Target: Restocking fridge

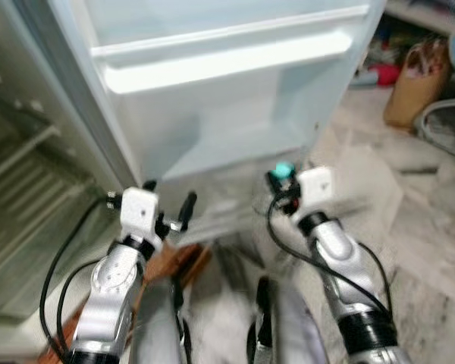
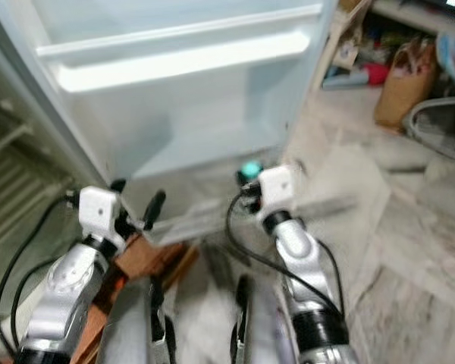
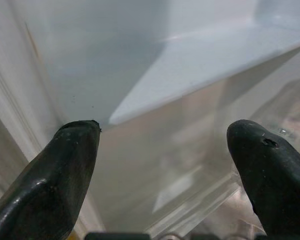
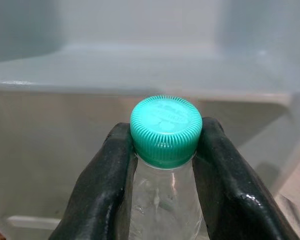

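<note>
I have the right gripper clamped on the neck of a clear green-capped bottle at frame centre, left gripper spread and empty, so next I judge it must go forward into the fridge door's shelf.

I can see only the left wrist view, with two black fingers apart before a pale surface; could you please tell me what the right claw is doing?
Observer: The right claw is shut on a clear plastic bottle with a ridged green cap, gripping just under the cap.
Operator: Thank you; where is that bottle relative to the fridge?
Observer: It is held up before the open white fridge door, below its door shelf.
Operator: And is anything off to the robot's right?
Observer: A tan bag stands on the marble floor.
</note>
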Available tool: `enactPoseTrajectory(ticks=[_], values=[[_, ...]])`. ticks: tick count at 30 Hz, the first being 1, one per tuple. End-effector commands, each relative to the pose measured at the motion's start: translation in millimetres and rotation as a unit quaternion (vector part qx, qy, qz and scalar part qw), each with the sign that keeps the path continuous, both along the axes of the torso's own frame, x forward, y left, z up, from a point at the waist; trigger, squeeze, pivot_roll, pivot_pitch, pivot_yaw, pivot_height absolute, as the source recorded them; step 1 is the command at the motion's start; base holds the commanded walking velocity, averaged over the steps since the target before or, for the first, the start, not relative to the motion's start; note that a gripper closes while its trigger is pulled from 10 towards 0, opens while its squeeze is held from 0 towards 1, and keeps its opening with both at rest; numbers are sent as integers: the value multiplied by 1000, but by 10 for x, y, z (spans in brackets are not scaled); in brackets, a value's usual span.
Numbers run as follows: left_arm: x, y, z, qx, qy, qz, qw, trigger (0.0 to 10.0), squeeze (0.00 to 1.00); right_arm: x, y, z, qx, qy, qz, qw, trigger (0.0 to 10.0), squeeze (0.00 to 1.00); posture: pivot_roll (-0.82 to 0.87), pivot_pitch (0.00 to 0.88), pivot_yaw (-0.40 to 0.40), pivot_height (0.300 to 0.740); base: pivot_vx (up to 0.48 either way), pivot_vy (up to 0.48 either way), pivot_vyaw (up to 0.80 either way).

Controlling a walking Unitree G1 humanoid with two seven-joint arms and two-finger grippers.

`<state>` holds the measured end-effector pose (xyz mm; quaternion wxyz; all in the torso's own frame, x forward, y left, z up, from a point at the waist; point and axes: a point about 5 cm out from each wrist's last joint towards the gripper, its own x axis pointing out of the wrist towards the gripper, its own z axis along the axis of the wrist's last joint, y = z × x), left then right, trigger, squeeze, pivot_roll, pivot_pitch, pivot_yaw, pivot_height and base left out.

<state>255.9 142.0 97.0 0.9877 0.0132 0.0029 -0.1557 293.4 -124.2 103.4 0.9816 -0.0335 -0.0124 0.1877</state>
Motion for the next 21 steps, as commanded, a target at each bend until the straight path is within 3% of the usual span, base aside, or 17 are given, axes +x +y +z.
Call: enactPoseTrajectory(ticks=[1,6,10,14,18,21], values=[[16,141,-17,7,9,37,999,10000,0,-3,-112,42,-5,-14,-18,1000,10000,0,-5,142,11,612,0,0,0],[-4,156,-32,10,12,40,999,10000,0,0,-65,37,0,-18,-6,1000,10000,0,2,143,14,612,0,0,0],[-28,155,-41,10,14,41,999,10000,0,-2,75,63,-4,-31,20,999,10000,0,5,147,11,583,0,0,0],[-33,161,-41,10,15,44,999,10000,0,-8,83,72,-5,-37,20,999,10000,0,6,150,11,578,0,0,0],[-58,215,-11,13,5,68,998,10000,0,5,103,91,-10,-49,17,999,10000,0,10,157,13,578,0,0,0],[-108,339,-15,18,3,107,994,10000,0,91,157,162,-20,-88,7,996,10000,0,22,178,12,578,0,0,0]])
